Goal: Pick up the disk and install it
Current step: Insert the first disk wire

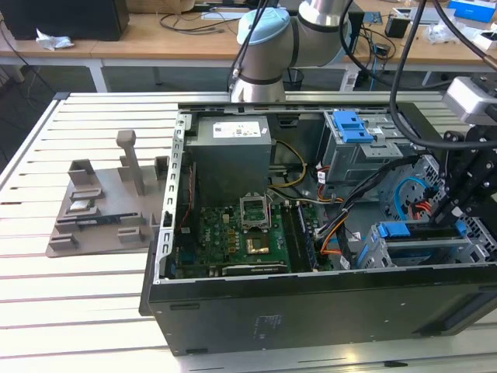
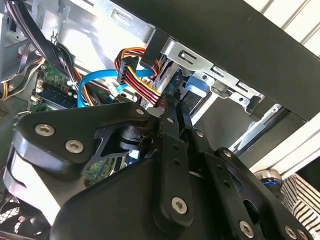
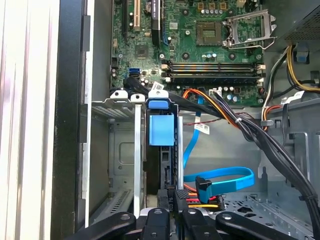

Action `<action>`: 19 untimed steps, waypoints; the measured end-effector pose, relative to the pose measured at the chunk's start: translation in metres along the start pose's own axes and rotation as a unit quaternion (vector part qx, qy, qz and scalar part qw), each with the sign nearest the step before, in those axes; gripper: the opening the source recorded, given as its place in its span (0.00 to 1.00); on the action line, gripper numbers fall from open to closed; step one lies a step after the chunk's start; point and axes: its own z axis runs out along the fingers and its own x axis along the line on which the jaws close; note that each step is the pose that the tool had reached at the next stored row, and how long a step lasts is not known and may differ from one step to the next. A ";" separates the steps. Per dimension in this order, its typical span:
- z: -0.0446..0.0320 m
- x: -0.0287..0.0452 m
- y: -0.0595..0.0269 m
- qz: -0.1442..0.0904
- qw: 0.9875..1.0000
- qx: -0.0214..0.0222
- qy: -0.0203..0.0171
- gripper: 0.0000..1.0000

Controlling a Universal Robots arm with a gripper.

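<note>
While the open computer case (image 1: 311,311) lies on its side on a white slatted table (image 1: 70,311), the robot arm's black gripper (image 1: 458,203) hangs over the drive bay at the exterior view's right end of the case. In both wrist views the gripper's two slim black fingers (image 2: 172,125) stand close together at the rear edge of the disk (image 3: 167,165), which sits on edge in a slot of the grey metal bay (image 3: 120,145). The fingers look pinched on that edge, though I cannot tell for certain how firmly they grip. The disk's blue plastic rail and tab (image 3: 161,127) face the motherboard (image 3: 200,45). Just beside the disk, a bundle of red, yellow and black power wires (image 2: 137,75) and a flat blue data cable (image 3: 220,180) curl across the case floor. In the exterior view, a large grey power-supply box (image 1: 231,151) sits toward the far side of the case, and a second drive cage with a blue latch (image 1: 349,128) stands near it. On the table at the exterior view's left rests a grey fixture (image 1: 101,210) with upright posts.
</note>
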 end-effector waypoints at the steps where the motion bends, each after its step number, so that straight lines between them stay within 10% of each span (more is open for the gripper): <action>1: 0.0005 0.0000 0.0000 0.000 1.000 0.000 0.000 0.16; 13: 0.0094 0.0000 -0.0008 0.000 1.000 0.000 -0.001 0.18; 19: -0.0016 0.0003 0.0002 0.000 1.000 0.000 0.000 0.24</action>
